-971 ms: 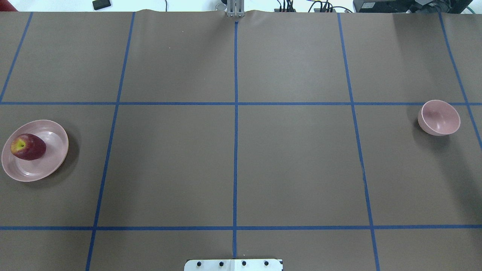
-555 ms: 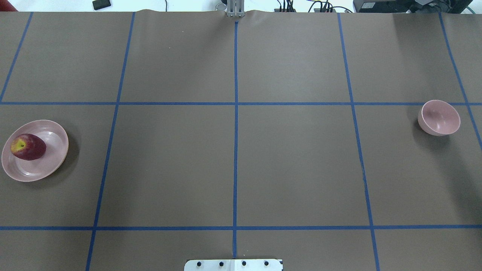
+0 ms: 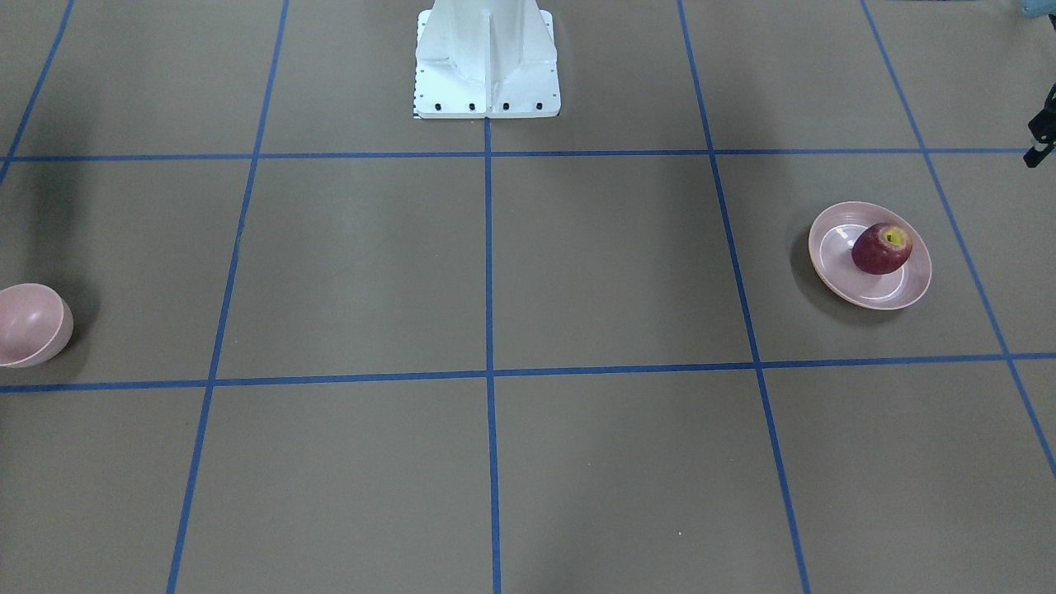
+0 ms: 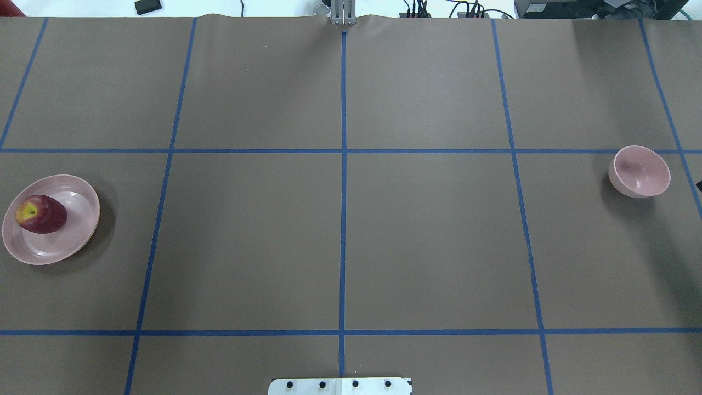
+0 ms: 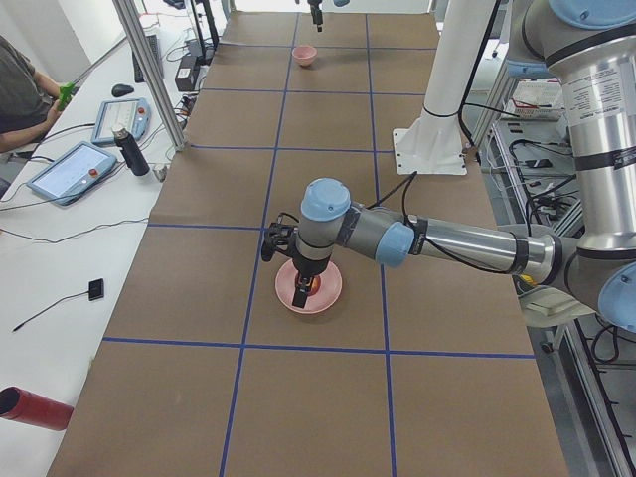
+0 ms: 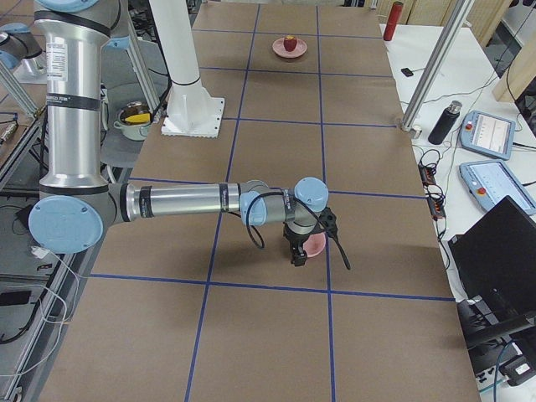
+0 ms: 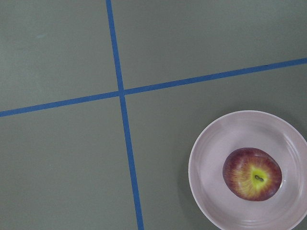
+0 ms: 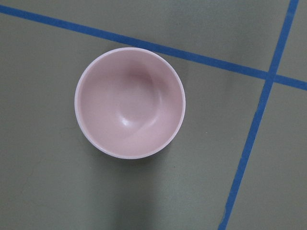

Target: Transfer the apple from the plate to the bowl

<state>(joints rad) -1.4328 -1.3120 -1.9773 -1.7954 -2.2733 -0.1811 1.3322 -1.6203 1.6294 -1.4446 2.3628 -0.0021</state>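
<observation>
The dark-red apple (image 4: 41, 214) with a yellow stem patch lies in the wide pale-pink plate (image 4: 71, 241) at the table's left end. It also shows in the left wrist view (image 7: 253, 174), on the plate (image 7: 211, 158). The small deep pink bowl (image 4: 639, 171) stands empty at the right end and shows in the right wrist view (image 8: 129, 103). In the exterior left view my left gripper (image 5: 301, 290) hangs above the plate. In the exterior right view my right gripper (image 6: 296, 255) hangs above the bowl (image 6: 315, 244). I cannot tell whether either is open or shut.
The brown table cover carries a grid of blue tape lines (image 4: 343, 219). The white robot base (image 3: 487, 58) stands at the near middle edge. Tablets and a bottle (image 5: 129, 151) lie on a side bench beyond the table.
A small dark sliver has come in at the overhead view's right edge beside the bowl. The apple, plate and bowl have not moved.
</observation>
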